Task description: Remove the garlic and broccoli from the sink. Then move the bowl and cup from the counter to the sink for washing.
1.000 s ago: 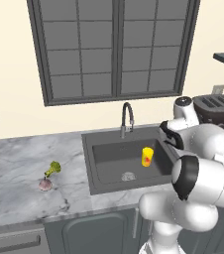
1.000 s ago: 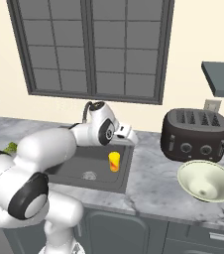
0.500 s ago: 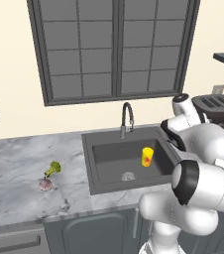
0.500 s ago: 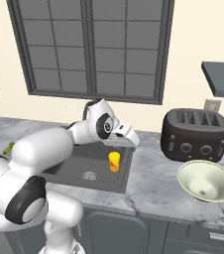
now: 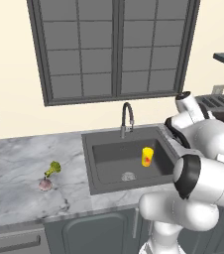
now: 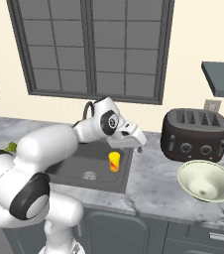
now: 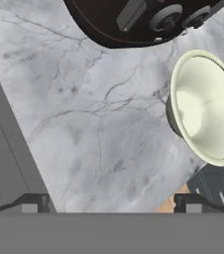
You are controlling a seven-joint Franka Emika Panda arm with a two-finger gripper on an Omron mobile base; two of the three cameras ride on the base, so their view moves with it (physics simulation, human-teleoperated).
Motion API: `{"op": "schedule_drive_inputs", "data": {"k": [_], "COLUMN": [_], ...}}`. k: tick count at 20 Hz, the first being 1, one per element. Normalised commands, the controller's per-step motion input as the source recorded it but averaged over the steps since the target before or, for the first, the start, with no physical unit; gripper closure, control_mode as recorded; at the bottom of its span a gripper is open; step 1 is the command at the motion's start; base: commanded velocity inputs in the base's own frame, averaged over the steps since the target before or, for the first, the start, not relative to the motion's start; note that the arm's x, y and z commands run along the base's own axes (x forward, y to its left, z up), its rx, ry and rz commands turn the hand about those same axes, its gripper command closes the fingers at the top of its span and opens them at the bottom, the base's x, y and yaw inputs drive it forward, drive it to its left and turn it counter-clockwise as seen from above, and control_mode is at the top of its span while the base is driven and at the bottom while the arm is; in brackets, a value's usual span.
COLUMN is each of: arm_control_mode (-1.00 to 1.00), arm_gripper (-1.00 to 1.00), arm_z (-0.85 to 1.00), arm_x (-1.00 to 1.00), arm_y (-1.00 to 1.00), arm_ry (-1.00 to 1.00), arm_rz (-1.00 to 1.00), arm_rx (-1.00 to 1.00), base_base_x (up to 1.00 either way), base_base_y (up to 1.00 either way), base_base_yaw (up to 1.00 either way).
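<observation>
Left base view: the small bright yellow tapered cup (image 5: 147,156) stands upright in the dark grey recessed sink (image 5: 102,178), while the tiny yellow-green broccoli floret (image 5: 53,168) and pinkish-white garlic bulb (image 5: 45,184) lie close together on the veined marble bench (image 5: 15,168). The wide pale cream-green bowl (image 6: 207,181) sits near the dark toaster (image 6: 195,134). The pincer (image 7: 112,204) hangs released above bare bench, holding nothing.
</observation>
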Motion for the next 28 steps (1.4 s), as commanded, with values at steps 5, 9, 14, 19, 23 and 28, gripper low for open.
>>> {"op": "schedule_drive_inputs", "data": {"k": [5, 9, 14, 19, 23, 28], "arm_control_mode": [-1.00, -1.00, -1.00, -1.00, -1.00, -1.00], "arm_gripper": [-1.00, -1.00, -1.00, -1.00, -1.00, -1.00], "arm_z": [0.00, 0.00, 0.00, 0.00, 0.00, 0.00], "arm_x": [-0.23, -0.22, -0.26, -0.18, -0.06, 0.00], "arm_y": [-0.26, -0.23, -0.22, -0.21, -0.23, -0.28], "arm_ry": [0.01, 0.00, 0.00, 0.01, 0.03, 0.09], "arm_rz": [0.00, 0.00, 0.03, 0.04, 0.07, 0.13], "arm_rx": [-0.07, -0.05, -0.02, 0.00, -0.03, -0.06], "base_base_x": [0.00, 0.00, 0.00, 0.00, 0.00, 0.00], "base_base_y": [0.00, 0.00, 0.00, 0.00, 0.00, 0.00], "base_base_yaw": [0.00, 0.00, 0.00, 0.00, 0.00, 0.00]}}
